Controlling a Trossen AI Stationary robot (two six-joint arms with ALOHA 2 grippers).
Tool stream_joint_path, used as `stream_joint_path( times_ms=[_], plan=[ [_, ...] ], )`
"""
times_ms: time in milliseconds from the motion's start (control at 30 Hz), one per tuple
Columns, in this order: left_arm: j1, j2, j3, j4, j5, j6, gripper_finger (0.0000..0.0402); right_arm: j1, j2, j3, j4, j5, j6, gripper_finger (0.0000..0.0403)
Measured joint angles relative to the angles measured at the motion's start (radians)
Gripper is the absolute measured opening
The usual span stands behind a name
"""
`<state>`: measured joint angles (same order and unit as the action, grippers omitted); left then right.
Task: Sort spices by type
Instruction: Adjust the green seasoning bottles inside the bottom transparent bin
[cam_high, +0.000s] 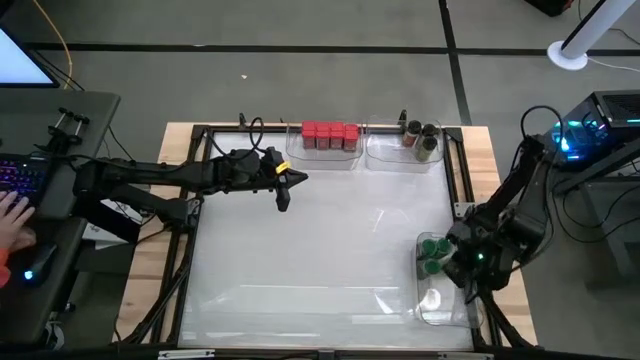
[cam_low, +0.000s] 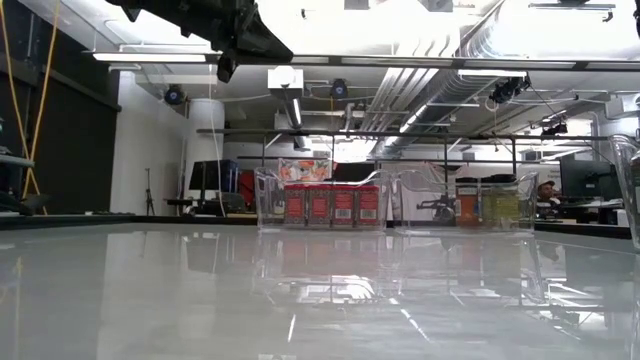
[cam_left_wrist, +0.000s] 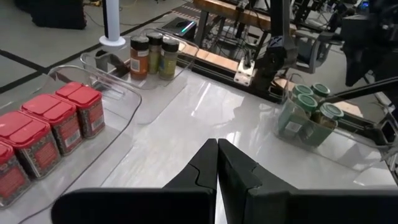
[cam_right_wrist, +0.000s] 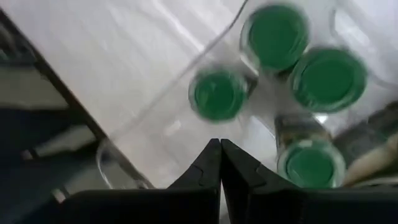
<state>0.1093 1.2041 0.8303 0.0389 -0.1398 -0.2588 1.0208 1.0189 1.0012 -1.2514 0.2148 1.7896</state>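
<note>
The spices are seen already grouped in three clear bins, so the sorting is judged to be nearly or fully finished. No jar is seen loose on the table (cam_high: 320, 250), and no jar is held by either arm.

The left gripper (cam_high: 283, 190) is held above the table with its fingers pressed together and nothing between them, as shown in the left wrist view. Just beyond it, at the far edge, the red-capped jars (cam_high: 330, 135) are lined up in one bin (cam_high: 322, 158). Further away from this gripper, in the next bin (cam_high: 395, 155), three jars with dark caps (cam_high: 423, 138) are standing close together.

The right gripper (cam_right_wrist: 219, 163) is also closed and empty. It is placed directly over the third bin (cam_high: 445, 312) at the right edge of the table, and the green-capped jars (cam_right_wrist: 273, 34) are seen right under it; four green caps can be counted in the right wrist view.

What is left seems to be only the withdrawal of both arms, if all jars are indeed placed. It cannot be told whether a jar is hidden under the right arm.
</note>
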Motion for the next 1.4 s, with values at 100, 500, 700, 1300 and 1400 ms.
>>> stream_joint_path(
  times_ms=[100, 500, 700, 1300, 1400],
  plan=[
    [-0.002, 0.000, 0.000, -0.017, 0.001, 0.000, 0.0000, 0.000, 0.036, 0.000, 0.009, -0.083, -0.056, 0.0000],
    [-0.001, 0.000, 0.000, -0.024, 0.001, 0.000, 0.0000, 0.024, 0.236, -0.009, 0.104, -0.258, -0.122, 0.0000],
    [-0.001, 0.000, 0.000, -0.020, 0.002, -0.001, 0.0000, 0.040, 0.217, -0.107, 0.161, -0.233, -0.001, 0.0000],
    [-0.001, 0.000, 0.000, -0.020, 0.003, -0.027, 0.0000, 0.040, 0.203, -0.250, 0.143, -0.279, -0.042, 0.0000],
    [-0.001, 0.000, 0.000, -0.020, 0.003, -0.027, 0.0000, 0.040, 0.203, -0.251, 0.107, -0.281, -0.044, 0.0000]
  ],
)
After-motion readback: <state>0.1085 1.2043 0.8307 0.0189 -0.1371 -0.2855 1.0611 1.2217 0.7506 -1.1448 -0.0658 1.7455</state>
